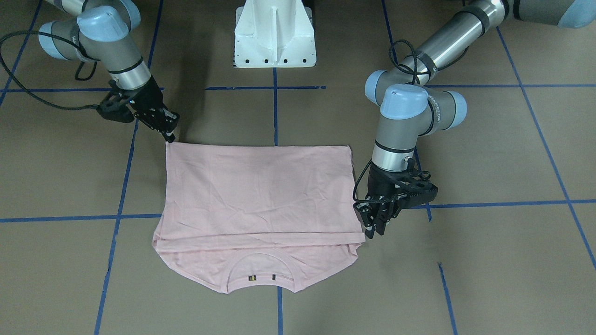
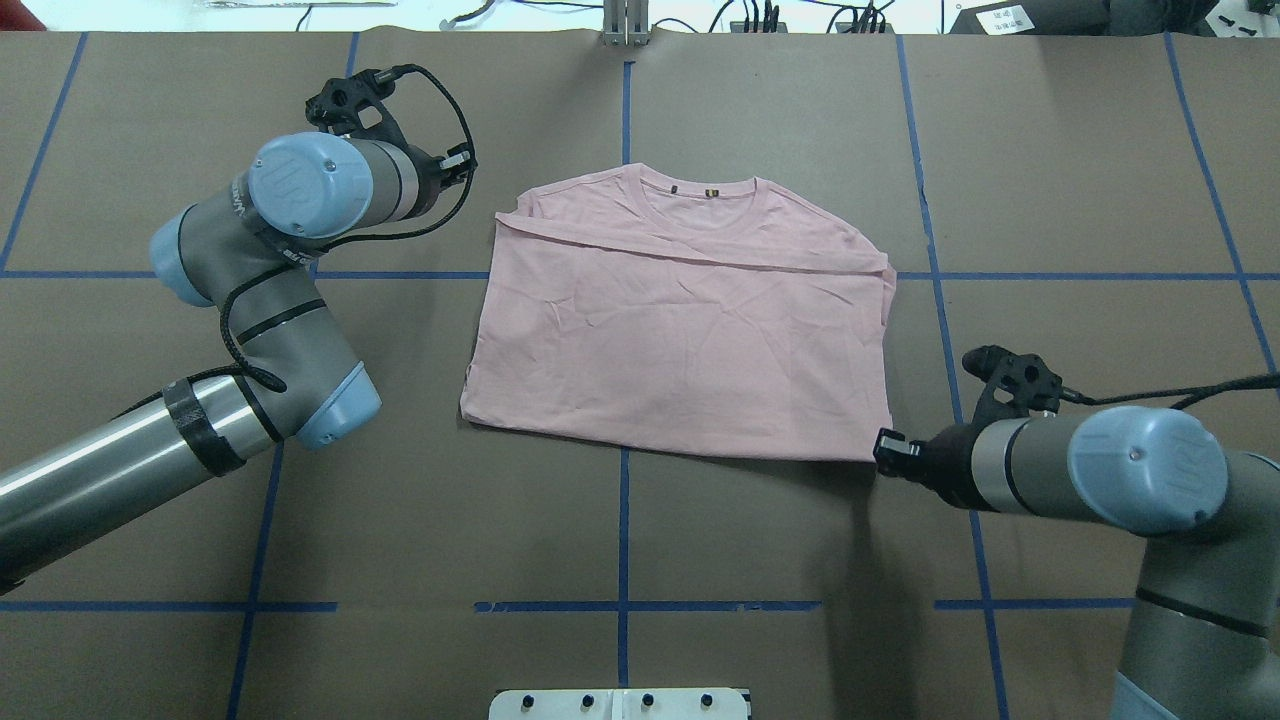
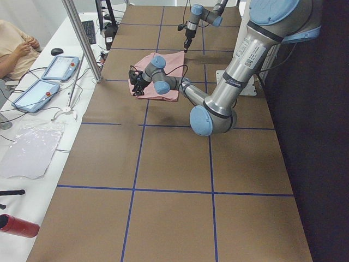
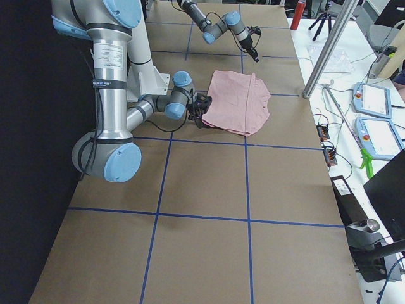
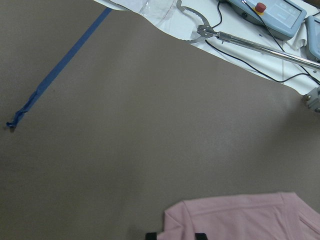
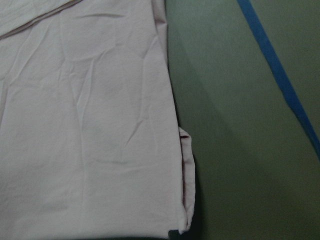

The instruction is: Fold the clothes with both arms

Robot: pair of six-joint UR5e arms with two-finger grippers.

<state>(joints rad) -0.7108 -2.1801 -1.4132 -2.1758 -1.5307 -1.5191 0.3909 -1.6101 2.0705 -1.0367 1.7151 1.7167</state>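
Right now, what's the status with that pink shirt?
Left gripper open at T-shirt collar-end corner. Right gripper at diagonal corner, jaws shut. T-shirt folded over, flat, collar showing. Nothing seen blocking.

- The overhead exterior camera sits high behind the robot and looks forward and down on the table [image 2: 700, 560]. The white pedestal base [image 2: 620, 703] is at its lower edge.
- The front-facing camera stands across the table and looks steeply down toward the robot, with the base at its top edge. These two views share the pink T-shirt [image 1: 258, 195] and the blue tape lines [image 1: 274, 111], seen from opposite sides.
- The exterior left camera looks along the table from one end, from far away. The left arm [image 3: 242, 60] is near and large there.
- The exterior right camera looks from the other end, with the right arm [image 4: 107, 76] near.
- The left wrist camera is close to the table and faces the operators' side. It sees one T-shirt corner and a teach pendant [image 5: 280, 12].
- The right wrist camera is very close and sees one side edge of the T-shirt.
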